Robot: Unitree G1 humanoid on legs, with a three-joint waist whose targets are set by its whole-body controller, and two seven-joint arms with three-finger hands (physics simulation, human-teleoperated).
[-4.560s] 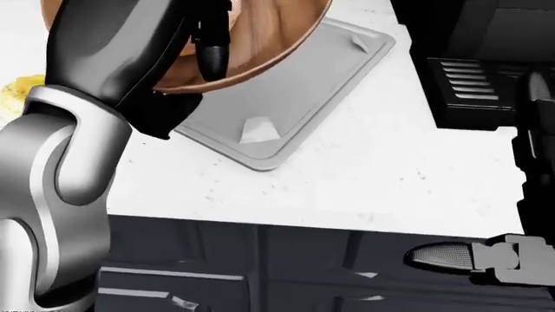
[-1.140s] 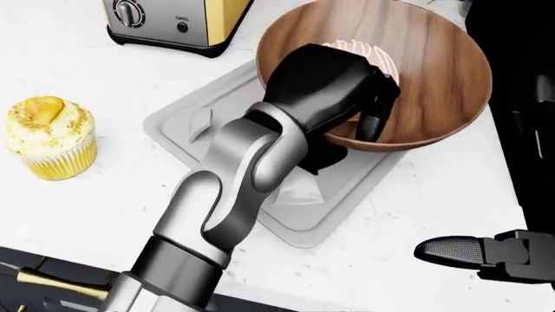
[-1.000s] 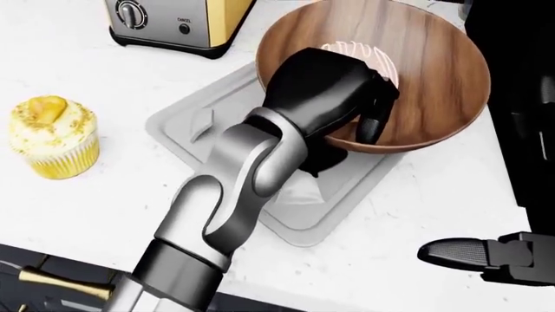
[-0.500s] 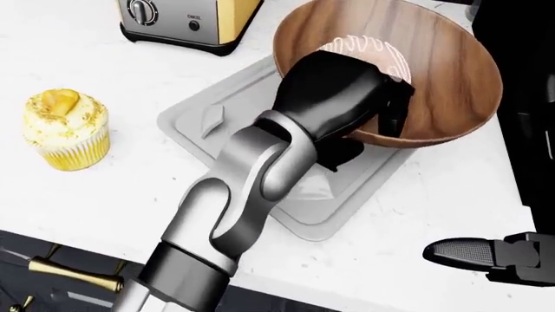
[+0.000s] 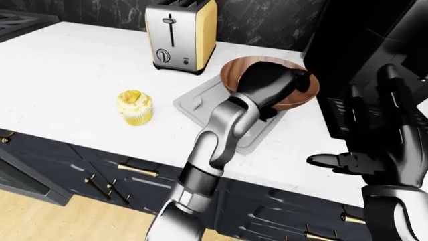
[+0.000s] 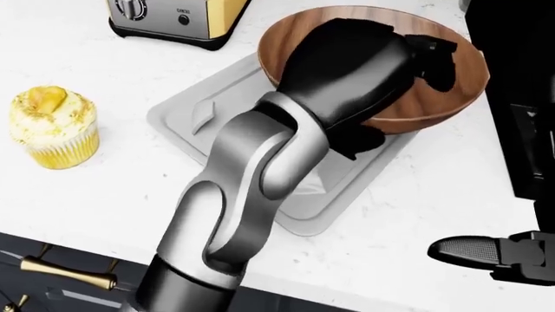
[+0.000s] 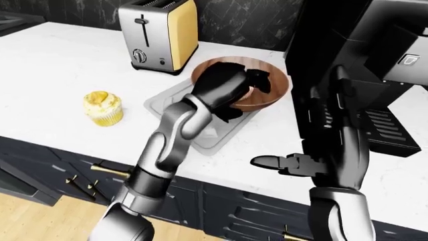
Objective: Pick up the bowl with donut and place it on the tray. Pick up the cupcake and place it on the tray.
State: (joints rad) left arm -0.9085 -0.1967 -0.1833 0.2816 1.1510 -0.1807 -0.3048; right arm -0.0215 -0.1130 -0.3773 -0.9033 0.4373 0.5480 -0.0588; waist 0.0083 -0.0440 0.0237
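Toward the far edge of the white surface (image 5: pixel 60 70) you see a silver and yellow toaster (image 5: pixel 180 35) standing upright, its dial facing you. Just beside it, toward the right edge, lies the grey tray (image 6: pixel 187 117), a flat rectangle whose long axis runs diagonally from the toaster down toward the near edge. The wooden bowl (image 6: pixel 451 97) sits on the tray's far right corner, upright, mouth up, its rim overhanging the tray edge. Your left robot hand (image 6: pixel 347 65) covers most of the bowl from above, so only a small part of the donut shows, in the right eye view; its dark fingers (image 6: pixel 429 55) reach over the bowl's inside, and you cannot tell whether they are closed on the rim. The left forearm crosses the tray and hides its middle. The yellow-frosted cupcake (image 5: pixel 134 107) stands upright on the bare surface, well apart from the tray, toward the left and near edge. A black appliance (image 7: pixel 334 55) rises close beside the bowl at the right. Your right robot hand (image 7: pixel 301 163) hovers past the near edge with fingers spread, holding nothing.
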